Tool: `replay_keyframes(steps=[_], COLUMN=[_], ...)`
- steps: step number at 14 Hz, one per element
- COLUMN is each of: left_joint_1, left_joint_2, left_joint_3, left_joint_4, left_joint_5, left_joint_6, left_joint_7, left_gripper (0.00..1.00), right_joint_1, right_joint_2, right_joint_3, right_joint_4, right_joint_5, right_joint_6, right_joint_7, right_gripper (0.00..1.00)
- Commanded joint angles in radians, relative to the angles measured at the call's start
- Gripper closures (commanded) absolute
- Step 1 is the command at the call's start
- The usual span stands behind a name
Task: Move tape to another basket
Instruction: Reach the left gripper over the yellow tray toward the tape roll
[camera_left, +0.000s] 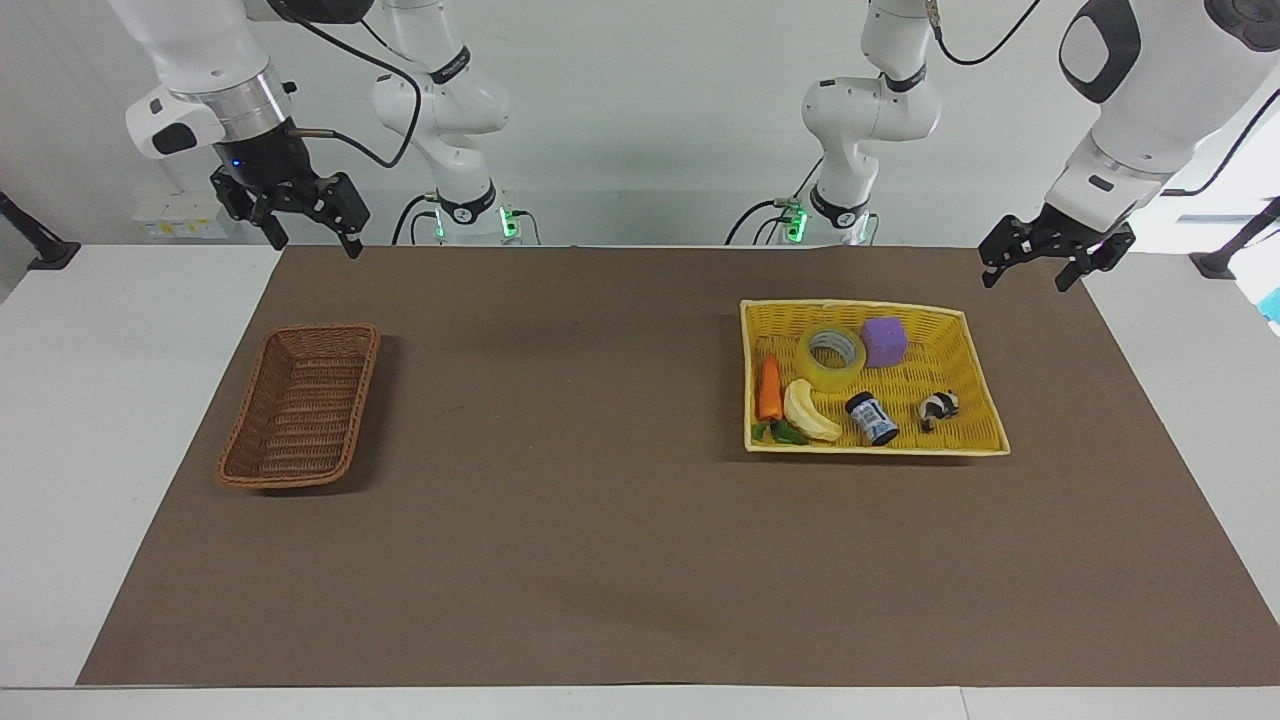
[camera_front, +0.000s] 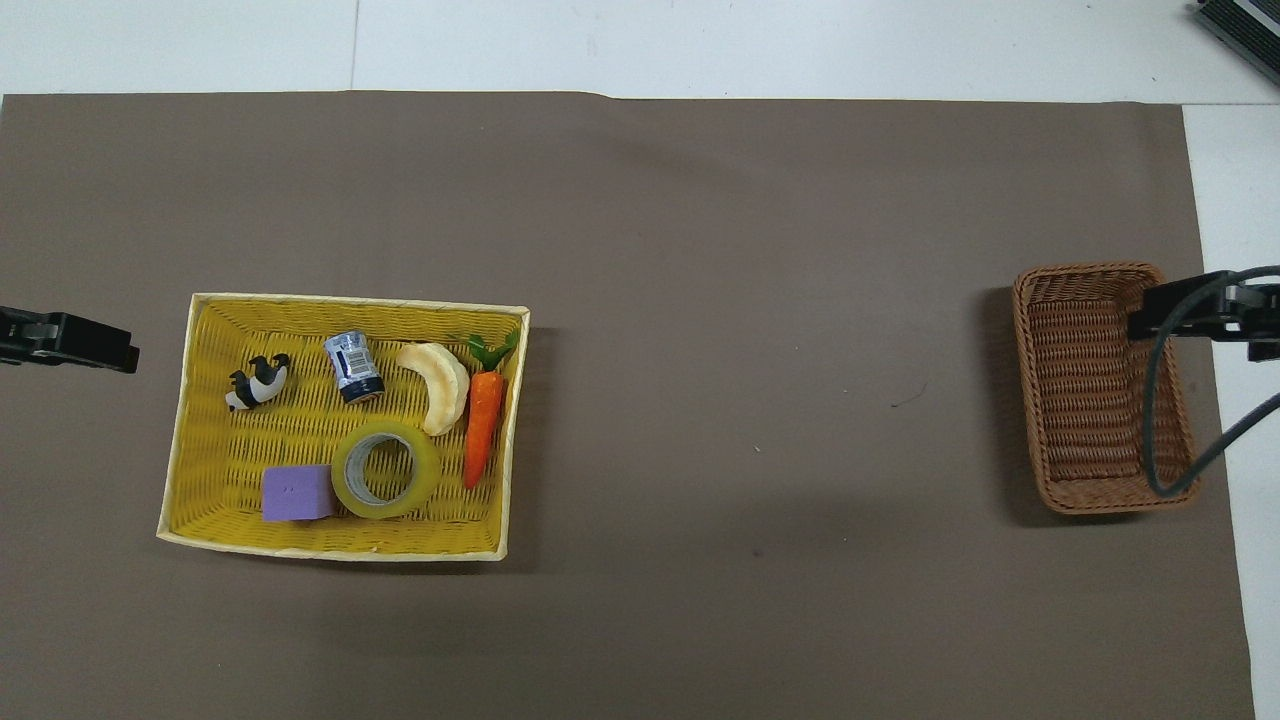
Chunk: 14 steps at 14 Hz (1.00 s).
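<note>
The tape (camera_left: 830, 378), a wide translucent yellow roll, lies flat in the yellow basket (camera_left: 850, 304) beside a purple cube (camera_left: 884, 342). In the overhead view the tape (camera_front: 428, 470) sits at that basket's side nearer to the robots. The brown wicker basket (camera_left: 250, 415) stands empty toward the right arm's end of the table. My left gripper (camera_left: 1025, 280) hangs open and empty over the mat just outside the yellow basket (camera_front: 190, 430). My right gripper (camera_left: 315, 245) waits open and empty, high over the outer rim of the brown basket (camera_front: 1035, 420).
The yellow basket also holds a carrot (camera_left: 768, 388), a banana (camera_left: 806, 410), a small blue can (camera_left: 872, 418) and a panda figure (camera_left: 938, 407). A brown mat (camera_left: 560, 480) covers the table between the two baskets. A dark cable (camera_front: 1160, 430) hangs over the brown basket.
</note>
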Motion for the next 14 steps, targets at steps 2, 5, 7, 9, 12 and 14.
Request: replay_keyframes(steps=[2,5,7,9,12,14], left_joint_1=[-0.033,-0.060,-0.085,-0.109,-0.154,-0.203], left_joint_2=[-0.054,-0.052,-0.058,-0.058,-0.060,-0.057], left_joint_3=[-0.004,-0.004,-0.004,-0.004,-0.004,-0.002], left_joint_4=[-0.094,-0.116,-0.145,-0.182,-0.280,-0.368], left_joint_5=[0.009,0.006,0.006,0.006,0.006,0.006], left_joint_6=[0.059,0.067,0.100,0.117,0.186,0.273], left_joint_7=[0.008,0.005,0.006,0.006,0.009,0.011], left_gripper=[0.00,0.00,0.00,0.00,0.00,0.00], right_joint_1=[-0.013,-0.013,-0.013,-0.013,-0.013,-0.013], right_joint_2=[-0.017,-0.016,-0.016,-0.016,-0.016,-0.016], right_joint_3=[0.005,0.005,0.005,0.005,0.005,0.005], right_joint_4=[-0.018,-0.018,-0.018,-0.018,-0.018,-0.018], right_joint_5=[0.021,0.021,0.021,0.021,0.021,0.021], right_joint_6=[0.014,0.014,0.014,0.014,0.014,0.014], right_joint_7=[-0.006,-0.006,-0.006,-0.006,-0.006,-0.006], right_gripper=[0.00,0.00,0.00,0.00,0.00,0.00])
